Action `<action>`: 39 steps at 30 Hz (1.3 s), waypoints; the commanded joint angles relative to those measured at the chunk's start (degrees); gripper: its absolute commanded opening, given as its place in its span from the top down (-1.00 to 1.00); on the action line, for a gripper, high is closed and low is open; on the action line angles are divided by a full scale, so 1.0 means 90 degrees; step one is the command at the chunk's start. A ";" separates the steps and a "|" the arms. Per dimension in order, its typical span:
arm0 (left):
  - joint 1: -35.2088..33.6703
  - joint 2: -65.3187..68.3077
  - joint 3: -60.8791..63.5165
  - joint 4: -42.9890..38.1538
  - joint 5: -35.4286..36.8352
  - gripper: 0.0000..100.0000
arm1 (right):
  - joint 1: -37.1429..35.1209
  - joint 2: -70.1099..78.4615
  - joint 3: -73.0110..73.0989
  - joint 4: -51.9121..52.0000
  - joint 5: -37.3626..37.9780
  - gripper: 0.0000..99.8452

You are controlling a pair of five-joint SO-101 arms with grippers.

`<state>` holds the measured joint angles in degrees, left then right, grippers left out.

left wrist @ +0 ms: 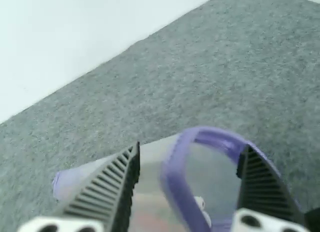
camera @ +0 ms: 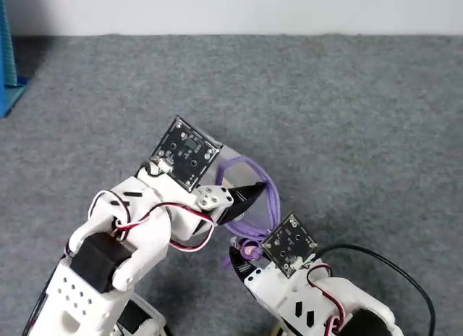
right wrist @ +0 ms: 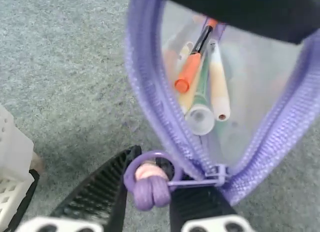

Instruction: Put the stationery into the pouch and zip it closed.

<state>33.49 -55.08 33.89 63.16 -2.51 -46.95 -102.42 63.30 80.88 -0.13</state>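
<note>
We see a left white plastic arm (camera: 130,242) and a right white plastic arm (camera: 340,303), each with a square black circuit board (camera: 187,152). Thin red, white and black wires (camera: 192,245) cross the left, a thick black cable (camera: 394,267) the right

- The pouch (camera: 249,198) is held up off the table (camera: 347,104), between the two arms.
- The pens (right wrist: 200,87) lie inside the pouch.
- The left gripper (left wrist: 191,151) straddles the pouch's rim, fingers apart.
- The zipper pull (right wrist: 146,181) sits pinched in the right gripper (right wrist: 150,178).
</note>
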 commanded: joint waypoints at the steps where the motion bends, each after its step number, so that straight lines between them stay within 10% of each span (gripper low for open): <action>1: 0.0166 0.0068 -0.0269 -0.0195 0.0049 0.40 | -0.0063 -0.0073 -0.0361 -0.0044 -0.0049 0.98; 39: -0.0352 0.2090 -0.1197 -0.2120 0.1963 0.40 | -0.0024 -0.0181 -0.0596 -0.0689 -0.0488 0.98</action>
<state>32.53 -36.00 28.62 44.35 13.14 -47.30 -103.82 61.71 75.69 -4.00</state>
